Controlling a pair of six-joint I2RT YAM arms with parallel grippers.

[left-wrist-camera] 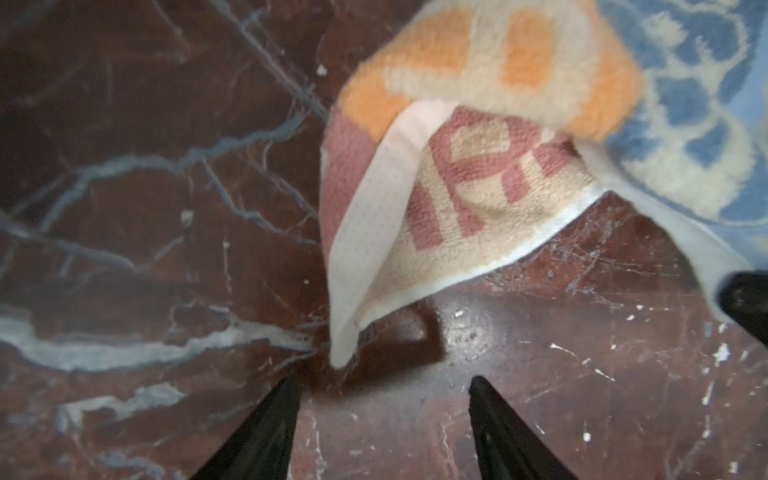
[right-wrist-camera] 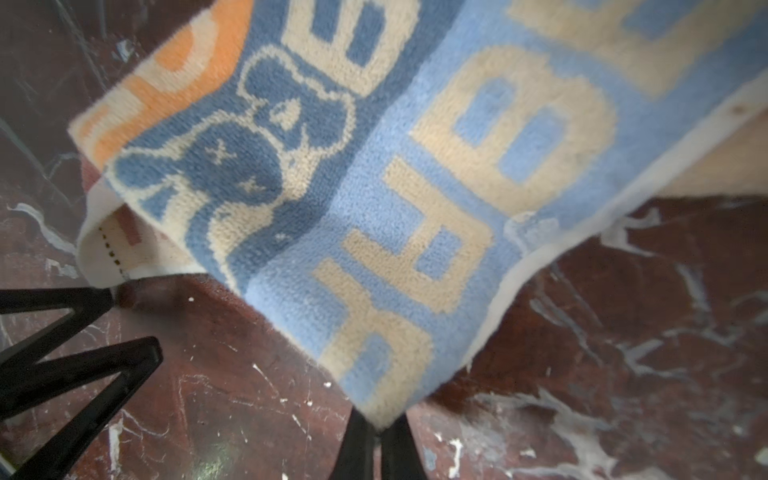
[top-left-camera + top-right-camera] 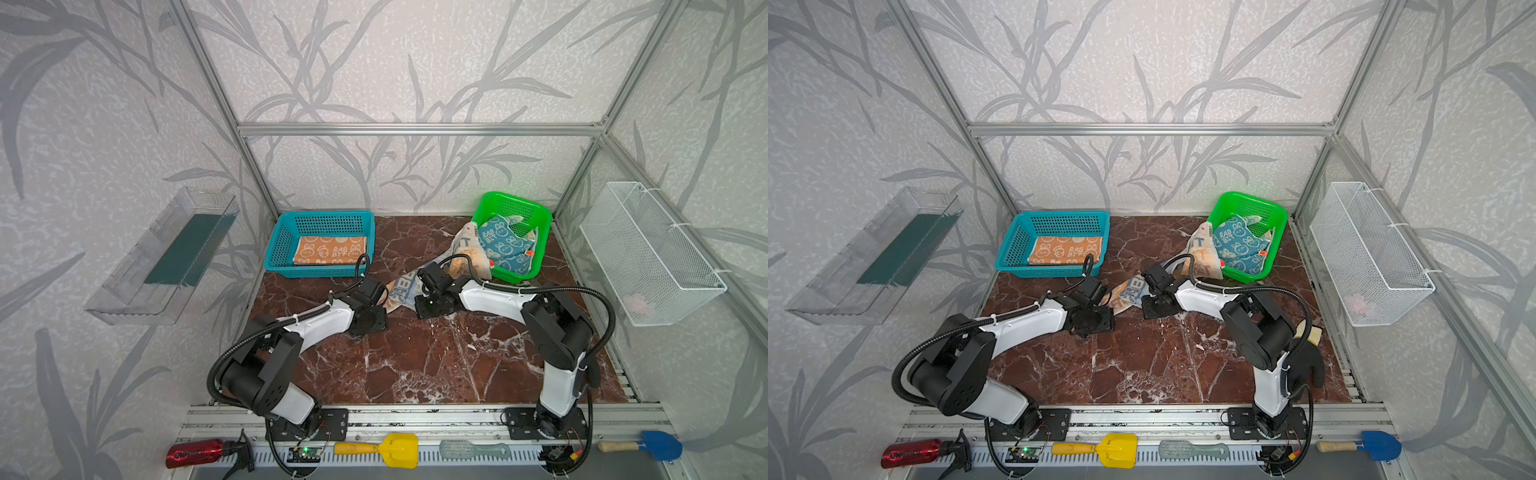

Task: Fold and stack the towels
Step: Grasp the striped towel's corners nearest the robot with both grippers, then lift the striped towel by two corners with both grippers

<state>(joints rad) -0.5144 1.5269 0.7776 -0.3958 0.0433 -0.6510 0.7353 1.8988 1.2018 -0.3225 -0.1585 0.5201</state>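
my right gripper has its fingers pinched tight on a corner of the striped towel, just above the marble table. my left gripper has its fingers spread with nothing between them, and another corner of that towel hangs just ahead of the gap. the towel trails back up against the green basket, where the blue towel lies crumpled. the orange towel lies folded in the teal basket.

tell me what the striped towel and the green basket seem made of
Striped towel: looped terry cloth, likely cotton, matte and fuzzy, with a smooth woven hem.
Green basket: glossy moulded plastic, judging by its perforated walls and rounded rim.
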